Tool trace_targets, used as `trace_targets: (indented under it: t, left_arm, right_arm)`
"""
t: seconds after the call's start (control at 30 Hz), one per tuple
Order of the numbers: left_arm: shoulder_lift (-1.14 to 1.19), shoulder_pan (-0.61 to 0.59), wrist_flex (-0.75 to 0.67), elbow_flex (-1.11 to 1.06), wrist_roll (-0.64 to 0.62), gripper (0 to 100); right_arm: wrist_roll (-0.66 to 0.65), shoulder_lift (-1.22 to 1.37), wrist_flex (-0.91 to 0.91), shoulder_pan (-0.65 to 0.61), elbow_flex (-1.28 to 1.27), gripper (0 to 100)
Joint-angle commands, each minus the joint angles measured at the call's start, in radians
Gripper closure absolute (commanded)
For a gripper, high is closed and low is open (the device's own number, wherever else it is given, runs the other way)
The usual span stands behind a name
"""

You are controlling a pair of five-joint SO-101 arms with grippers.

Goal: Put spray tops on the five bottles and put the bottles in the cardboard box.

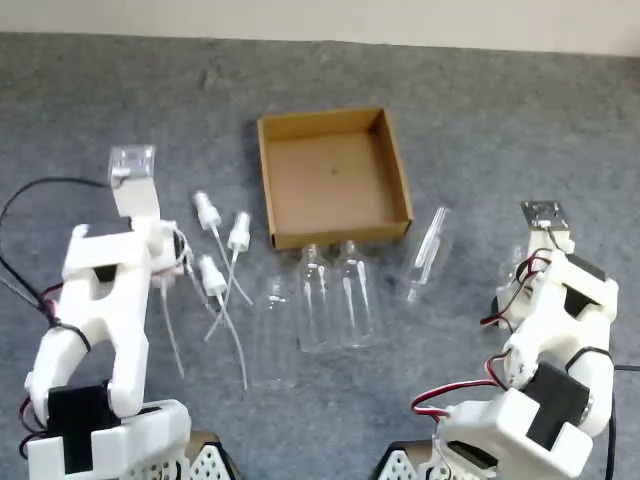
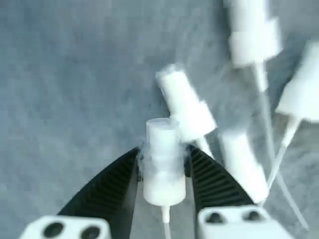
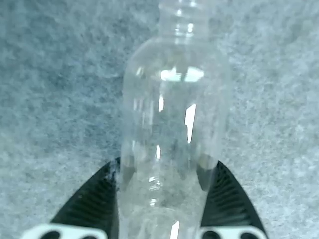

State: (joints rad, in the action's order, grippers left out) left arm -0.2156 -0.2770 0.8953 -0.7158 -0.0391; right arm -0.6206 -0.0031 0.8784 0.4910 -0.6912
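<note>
as left tool (image 2: 164, 151) pinches spray top (image 2: 162, 142), right tool (image 3: 165, 167) — gripping bottle (image 3: 174, 109)

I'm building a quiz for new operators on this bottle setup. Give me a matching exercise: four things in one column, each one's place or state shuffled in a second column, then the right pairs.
1. left hand
2. right hand
3. cardboard box
4. loose spray tops

A. lying between the left arm and the row of bottles
B. shut on a clear bottle
C. beyond the row of bottles
D. shut on a spray top

Pairs: 1-D, 2-B, 3-C, 4-A.
</note>
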Motion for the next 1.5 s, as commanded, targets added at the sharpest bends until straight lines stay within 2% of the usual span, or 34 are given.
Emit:
trace_targets:
  t: [0.0, 0.2, 0.37, 0.53, 0.7, 0.87, 0.97, 1.17, 1.3, 1.47]
  left_arm:
    - [0.002, -0.045, 0.017, 0.173, 0.166, 99]
    - [0.234, -0.090, 0.021, 0.314, 0.354, 99]
    - [0.478, -0.127, 0.023, 0.464, 0.371, 99]
    - [0.598, -0.137, 0.023, 0.555, 0.371, 98]
    - [0.602, -0.139, 0.023, 0.567, 0.371, 89]
    - [0.608, -0.139, 0.031, 0.562, 0.373, 99]
    - [0.598, -0.140, 0.071, 0.573, 0.373, 100]
    - [0.470, -0.128, 0.262, 0.674, 0.362, 100]
    - [0.323, -0.120, 0.384, 0.685, 0.310, 100]
    - [0.157, -0.062, 0.431, 0.578, 0.304, 100]
  right_arm:
    - [-0.012, 0.019, -0.004, -0.019, 0.012, 93.4]
    - [-0.012, 0.018, -0.002, -0.019, 0.007, 93.2]
    - [-0.012, 0.018, -0.002, -0.019, 0.007, 93.2]
    - [-0.012, 0.016, 0.001, -0.019, 0.010, 93.1]
    - [-0.012, 0.015, 0.002, -0.019, 0.010, 87.5]
    - [-0.012, 0.015, 0.004, -0.024, 0.012, 82.0]
    - [-0.011, 0.015, 0.033, -0.021, 0.013, 82.0]
    - [-0.005, 0.015, 0.197, -0.025, 0.143, 81.7]
    - [0.023, 0.015, 0.268, -0.028, 0.239, 81.5]
    - [0.046, 0.016, 0.329, -0.045, 0.312, 69.5]
